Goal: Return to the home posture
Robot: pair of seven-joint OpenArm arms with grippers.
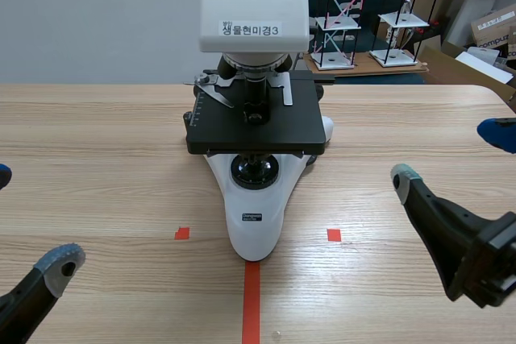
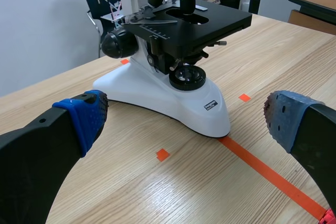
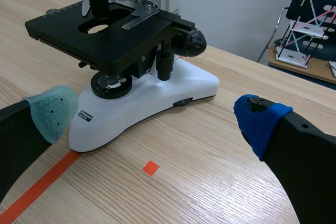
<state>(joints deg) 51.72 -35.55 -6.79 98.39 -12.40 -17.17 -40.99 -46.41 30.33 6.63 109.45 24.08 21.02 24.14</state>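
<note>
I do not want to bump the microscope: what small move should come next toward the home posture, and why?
Probably none: keep both arms still, clear of the microscope. The left gripper and the right gripper are open and hold nothing, and the microscope stands between them untouched, so nothing needs releasing.

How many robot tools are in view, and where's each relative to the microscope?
2. The left tool is open, near and left of the microscope; the right tool is open, near and to its right. Both hold nothing; none seems hidden.
</note>
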